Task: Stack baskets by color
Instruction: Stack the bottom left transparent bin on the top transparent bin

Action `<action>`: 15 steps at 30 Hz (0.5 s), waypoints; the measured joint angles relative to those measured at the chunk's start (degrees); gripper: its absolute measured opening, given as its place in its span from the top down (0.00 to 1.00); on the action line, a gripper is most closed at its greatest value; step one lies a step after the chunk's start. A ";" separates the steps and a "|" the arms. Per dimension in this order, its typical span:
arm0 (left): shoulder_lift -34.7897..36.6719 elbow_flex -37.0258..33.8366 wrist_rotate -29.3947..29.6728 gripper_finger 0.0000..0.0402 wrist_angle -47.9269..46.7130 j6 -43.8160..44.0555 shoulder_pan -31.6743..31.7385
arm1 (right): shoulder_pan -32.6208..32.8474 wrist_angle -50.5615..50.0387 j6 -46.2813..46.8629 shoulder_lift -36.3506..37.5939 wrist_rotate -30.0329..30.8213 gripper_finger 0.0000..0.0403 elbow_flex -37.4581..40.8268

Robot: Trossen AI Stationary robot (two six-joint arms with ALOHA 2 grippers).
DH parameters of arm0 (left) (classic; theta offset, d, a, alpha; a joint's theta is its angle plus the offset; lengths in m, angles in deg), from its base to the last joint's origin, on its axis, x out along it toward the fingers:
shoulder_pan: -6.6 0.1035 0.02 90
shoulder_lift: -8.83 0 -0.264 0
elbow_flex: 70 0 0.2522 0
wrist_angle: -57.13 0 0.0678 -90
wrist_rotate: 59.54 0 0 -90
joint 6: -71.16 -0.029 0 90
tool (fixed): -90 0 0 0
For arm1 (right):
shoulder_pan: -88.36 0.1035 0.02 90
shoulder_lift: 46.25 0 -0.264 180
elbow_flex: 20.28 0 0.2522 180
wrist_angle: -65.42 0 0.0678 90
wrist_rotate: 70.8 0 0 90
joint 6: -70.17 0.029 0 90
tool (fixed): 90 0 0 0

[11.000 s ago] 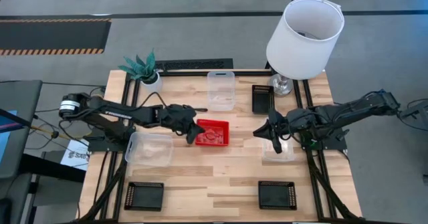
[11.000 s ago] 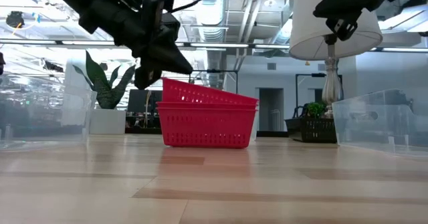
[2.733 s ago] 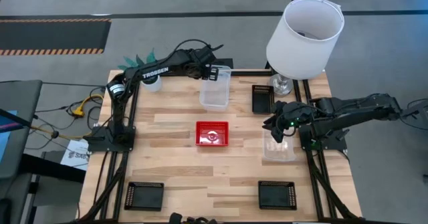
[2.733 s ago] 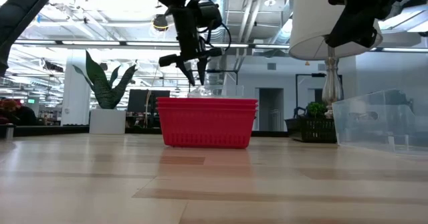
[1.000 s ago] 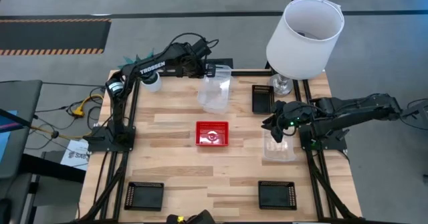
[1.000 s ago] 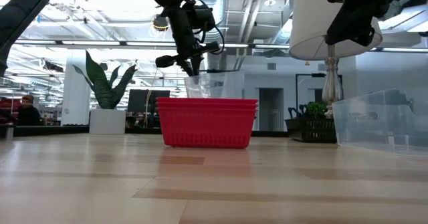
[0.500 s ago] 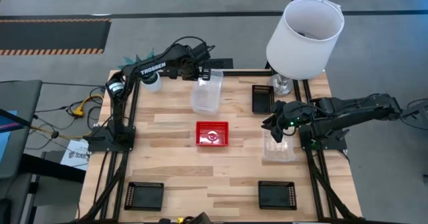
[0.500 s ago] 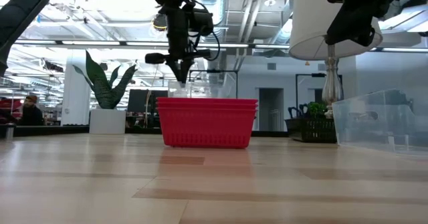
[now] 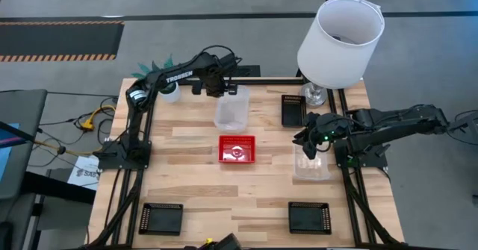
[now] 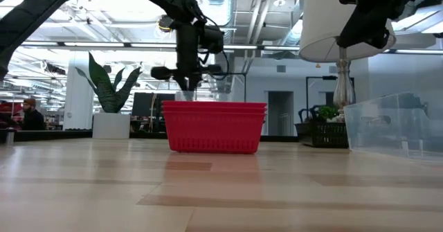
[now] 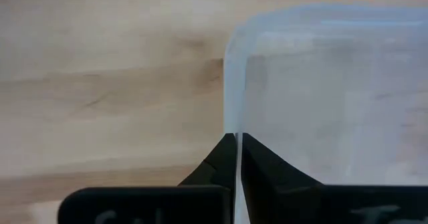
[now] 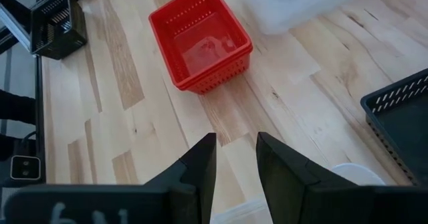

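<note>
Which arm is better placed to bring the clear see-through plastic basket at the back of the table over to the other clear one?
Left. The left gripper is shut on the clear see-through plastic basket's rim, while the right gripper hangs open above the other clear basket, holding nothing.

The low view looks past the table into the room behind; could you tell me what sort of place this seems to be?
Probably a large open-plan lab or office: exposed ceiling ducts, rows of strip lights, a person seated far back, and the robot's wooden table in front.
</note>
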 joint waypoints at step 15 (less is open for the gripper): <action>-0.42 0.02 -1.22 1.00 6.94 2.68 2.72 | 0.00 -1.61 -0.35 0.04 -0.02 0.68 0.00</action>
